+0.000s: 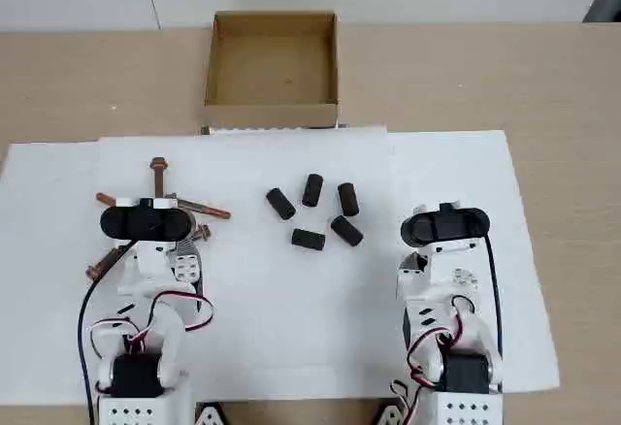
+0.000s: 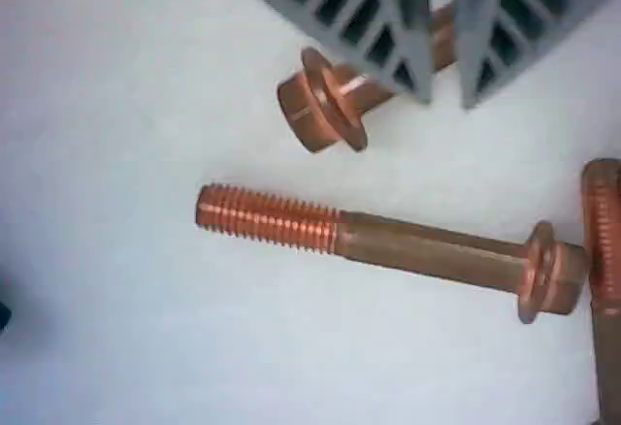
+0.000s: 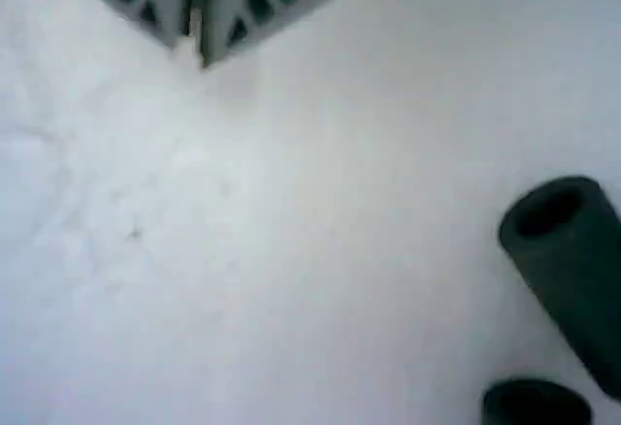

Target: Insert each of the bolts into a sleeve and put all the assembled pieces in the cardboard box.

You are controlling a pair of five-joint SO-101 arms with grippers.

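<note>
Seen from above, the cardboard box (image 1: 272, 114) stands open at the far side of the table (image 1: 543, 76), just past the far edge of a white sheet (image 1: 291, 318). Five black sleeves (image 1: 309, 240) lie in a loose cluster at the middle of the sheet. The copper bolts (image 1: 158, 175) are scattered on the sheet's left side, some of them under the left arm (image 1: 146, 279), whose black wrist mount covers its fingers. The right arm (image 1: 441, 289) sits to the right of the sleeves, near them but apart.

In the left wrist view, the left gripper (image 2: 446, 103) has its grey ribbed fingers (image 2: 388, 17) a narrow slit apart, and they clamp nothing. The nearest bolt (image 2: 325, 110) lies crosswise beneath them, with its flanged head clear at one side and its shank running behind both fingers. Whether the fingers touch it cannot be told. A second bolt (image 2: 388, 245) lies whole on the sheet just beside it. Its head touches or nearly touches a third bolt (image 2: 604, 270) that is cut by the frame edge.

In the right wrist view, the right gripper (image 3: 197, 56) has its fingers pressed together, with only a thin dark seam between them. They clasp nothing, and the tips are at or just above bare sheet. A tilted sleeve (image 3: 568, 260) lies well apart from the tips with its open bore showing. The end of a second sleeve (image 3: 534, 406) is just beside it.
</note>
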